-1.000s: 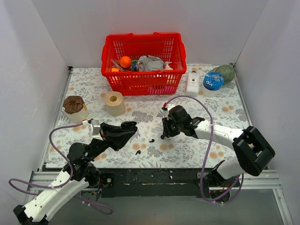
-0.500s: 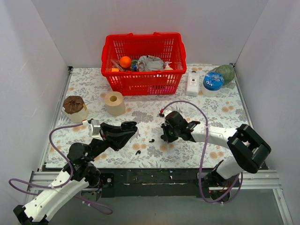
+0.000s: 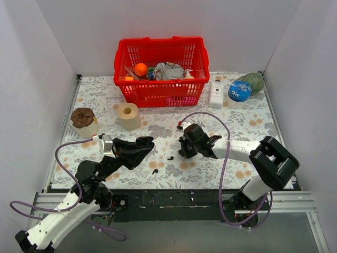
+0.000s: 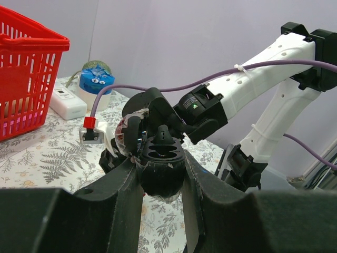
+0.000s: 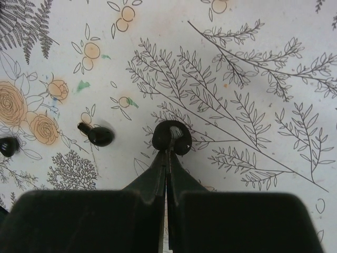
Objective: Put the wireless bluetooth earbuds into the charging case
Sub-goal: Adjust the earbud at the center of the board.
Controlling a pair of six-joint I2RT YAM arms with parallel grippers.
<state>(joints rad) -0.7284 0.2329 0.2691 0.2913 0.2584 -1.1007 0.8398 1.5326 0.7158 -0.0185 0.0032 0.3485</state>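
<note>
The case (image 4: 160, 157) is held by the left hand (image 4: 161, 176), pressed between its two fingers, and is seen in the lower middle of the left wrist view. It is open, its hollows are turned to the camera, and it is held above the bench (image 3: 105, 100).

The right hand (image 5: 167, 153) is closed completely. Its fingers are met in a thin line in the middle of its own view, the tips down at the flowered bench. It cannot be told whether the small dark round shape at the tips is part of the fingers.

Two earbuds are seen lying on the bench: the first earbud (image 5: 98, 136) near the tips on their left, the second earbud (image 5: 6, 146) at the left edge of that frame.
</note>
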